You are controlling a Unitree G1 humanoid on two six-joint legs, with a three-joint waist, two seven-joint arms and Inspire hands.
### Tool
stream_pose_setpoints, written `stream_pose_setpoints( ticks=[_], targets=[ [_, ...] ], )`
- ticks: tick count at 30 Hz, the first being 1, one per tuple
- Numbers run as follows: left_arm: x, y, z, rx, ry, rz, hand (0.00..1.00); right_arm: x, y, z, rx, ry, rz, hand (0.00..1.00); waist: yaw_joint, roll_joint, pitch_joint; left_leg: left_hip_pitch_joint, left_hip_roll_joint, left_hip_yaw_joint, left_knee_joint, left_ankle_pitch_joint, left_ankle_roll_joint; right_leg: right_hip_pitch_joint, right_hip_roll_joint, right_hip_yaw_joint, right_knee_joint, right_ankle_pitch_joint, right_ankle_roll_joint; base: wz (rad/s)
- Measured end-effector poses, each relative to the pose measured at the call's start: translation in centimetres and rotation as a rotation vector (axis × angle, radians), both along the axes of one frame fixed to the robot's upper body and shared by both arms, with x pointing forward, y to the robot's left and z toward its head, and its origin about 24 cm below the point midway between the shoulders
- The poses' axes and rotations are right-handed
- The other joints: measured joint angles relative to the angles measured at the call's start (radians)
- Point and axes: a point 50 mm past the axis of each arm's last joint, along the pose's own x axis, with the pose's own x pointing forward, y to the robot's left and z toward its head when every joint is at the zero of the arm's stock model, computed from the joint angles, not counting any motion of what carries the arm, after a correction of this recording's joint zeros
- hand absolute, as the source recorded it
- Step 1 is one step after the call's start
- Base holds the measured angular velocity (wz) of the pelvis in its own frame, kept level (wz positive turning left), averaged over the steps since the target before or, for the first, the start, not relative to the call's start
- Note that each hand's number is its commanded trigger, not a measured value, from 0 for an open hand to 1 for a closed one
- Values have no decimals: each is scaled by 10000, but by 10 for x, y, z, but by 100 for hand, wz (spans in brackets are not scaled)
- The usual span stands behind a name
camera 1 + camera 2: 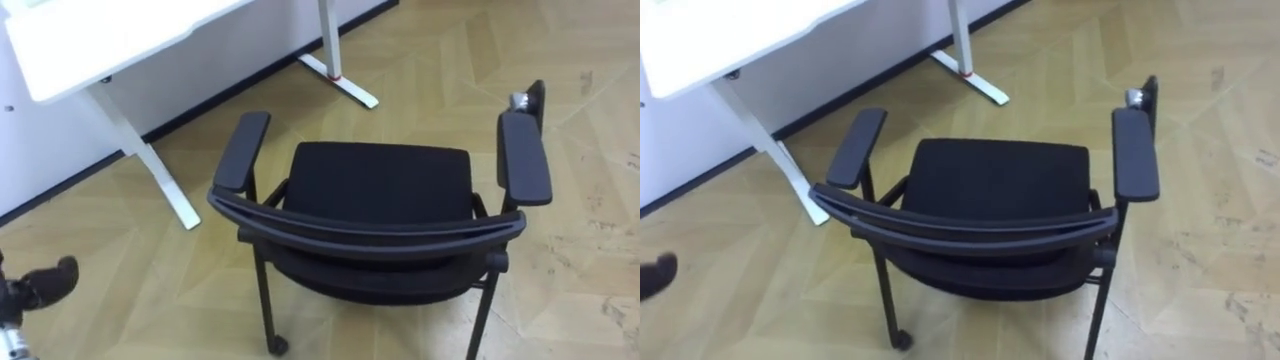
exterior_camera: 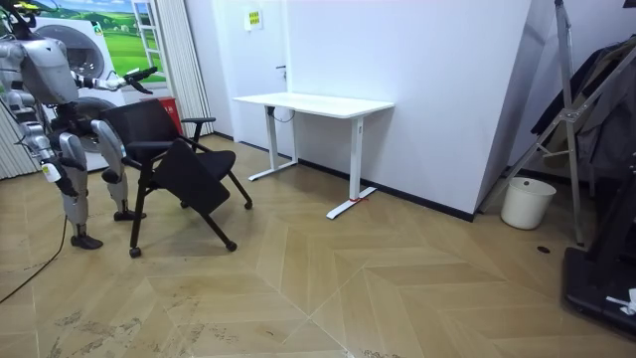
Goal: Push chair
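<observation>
A black chair (image 1: 380,185) with two armrests and small casters stands right in front of me on the wood floor, its curved backrest (image 1: 370,232) nearest me and its seat facing the white desk. In the room view I stand just behind the chair (image 2: 149,124), at the room view's left. My left hand (image 1: 45,285) is raised at the left, well off the left armrest (image 1: 243,150), fingers relaxed and holding nothing. In the room view my right hand (image 2: 47,169) hangs by my hip, clear of the chair. A small dark and silver fitting sits at the front of the right armrest (image 1: 524,155).
A white desk (image 1: 110,40) on white legs stands against the wall ahead and to my left, one foot (image 1: 340,82) reaching out over the floor beyond the chair. In the room view a white bin (image 2: 527,202) and a dark rack (image 2: 586,129) stand far right.
</observation>
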Motion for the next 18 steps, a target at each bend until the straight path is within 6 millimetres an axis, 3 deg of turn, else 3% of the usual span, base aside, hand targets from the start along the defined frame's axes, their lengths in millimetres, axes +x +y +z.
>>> stream_pose_setpoints(
  ticks=[5, 9, 18],
  targets=[
    [15, -37, 13, 1498, -112, -1854, 0, -1, 10, -3, 580, -428, -968, 0, -481, -214, 30, -8, 0, -5, 5, 0, 0, -9, -1, 24, -1, 1, -1, 0],
    [24, -64, 18, 2306, -144, -3160, 0, -2, 15, -5, 800, -428, -1215, 0, -766, -257, 29, -15, 0, 25, 12, 0, 0, -28, -6, 46, -1, 3, -1, -2],
    [26, -92, 10, 2574, 339, -4425, 0, -9, 19, -8, 1092, -296, -2087, 0, -832, -252, -12, -18, 38, 220, 6, 0, 1, -200, -14, 254, 100, 7, -7, -6]
  ],
)
